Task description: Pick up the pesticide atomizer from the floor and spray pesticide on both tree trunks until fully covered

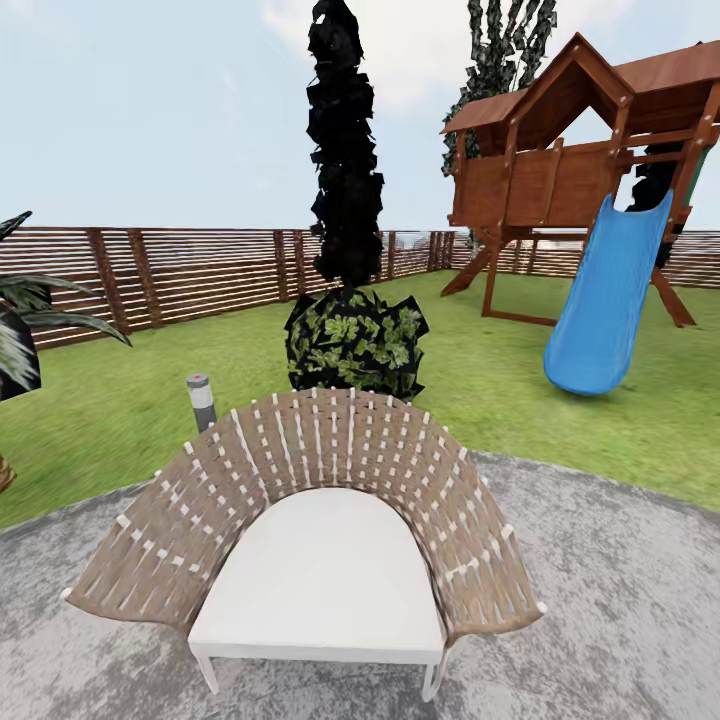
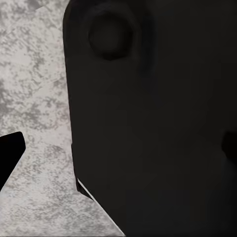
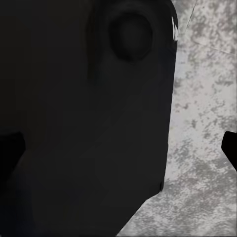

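Robot parked on the paving, garden ahead, spraying not begun.

The garden lawn (image 1: pixel 520 400) stretches beyond a woven chair (image 1: pixel 320 520) that stands on grey mottled paving (image 1: pixel 620 600). Behind the chair sit a leafy bush (image 1: pixel 355 340) and a black column-shaped tree (image 1: pixel 345 150); a short bollard light (image 1: pixel 201 398) stands just beside the chair's back. Beyond the chair, a wooden playhouse (image 1: pixel 580 150) with a blue slide (image 1: pixel 610 300) backs onto the slat fence (image 1: pixel 200 265). No atomizer or bare trunk is identifiable here, so I judge pickup and both sprayings remain. Each wrist view is mostly blocked by dark robot body above paving; whether either tool is apart or together, I cannot tell.
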`<state>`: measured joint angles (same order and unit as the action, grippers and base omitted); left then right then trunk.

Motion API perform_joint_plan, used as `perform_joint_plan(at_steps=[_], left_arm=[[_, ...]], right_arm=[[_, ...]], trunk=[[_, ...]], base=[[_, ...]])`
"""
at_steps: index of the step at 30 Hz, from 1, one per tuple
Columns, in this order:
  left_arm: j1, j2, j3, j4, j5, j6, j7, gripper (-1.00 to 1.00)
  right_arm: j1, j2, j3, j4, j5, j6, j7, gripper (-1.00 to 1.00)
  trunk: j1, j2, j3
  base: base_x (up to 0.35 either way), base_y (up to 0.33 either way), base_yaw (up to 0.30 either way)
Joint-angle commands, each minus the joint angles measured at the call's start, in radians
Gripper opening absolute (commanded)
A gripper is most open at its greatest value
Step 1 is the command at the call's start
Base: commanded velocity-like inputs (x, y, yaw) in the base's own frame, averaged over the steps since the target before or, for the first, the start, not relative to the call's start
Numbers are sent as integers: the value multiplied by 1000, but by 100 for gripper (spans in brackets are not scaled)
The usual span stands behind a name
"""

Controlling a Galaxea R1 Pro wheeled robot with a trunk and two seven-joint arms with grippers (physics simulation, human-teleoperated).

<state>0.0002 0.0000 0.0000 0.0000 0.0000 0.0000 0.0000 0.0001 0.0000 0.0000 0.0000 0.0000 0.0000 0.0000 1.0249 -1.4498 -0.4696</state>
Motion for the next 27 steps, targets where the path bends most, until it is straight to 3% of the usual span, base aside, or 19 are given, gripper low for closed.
perform_joint_plan(at_steps=[1, 4, 6, 11, 27], left_arm=[[-6, 6, 6, -6, 2, -6, -4, 100], [-23, 21, 13, -23, 2, -23, -2, 100], [-35, 10, 7, -34, 3, -34, 0, 100], [-8, -3, 2, -39, 8, -11, 1, 100], [-3, -2, 2, -26, 11, 20, 2, 100]], right_arm=[[-6, -5, -6, -6, 3, -6, 1, 100], [-23, 0, -22, -23, 2, -23, 0, 100], [-27, 5, -33, -34, 1, -34, -2, 100], [-32, 24, -4, -63, 0, -16, -3, 100], [-34, 26, 6, -54, 0, 11, -3, 100]], trunk=[[0, 0, 0], [0, 0, 0], [0, 0, 0], [0, 0, 0], [0, 0, 0]], base=[[0, 0, 0], [0, 0, 0], [0, 0, 0], [0, 60, 0], [0, 290, 0]])
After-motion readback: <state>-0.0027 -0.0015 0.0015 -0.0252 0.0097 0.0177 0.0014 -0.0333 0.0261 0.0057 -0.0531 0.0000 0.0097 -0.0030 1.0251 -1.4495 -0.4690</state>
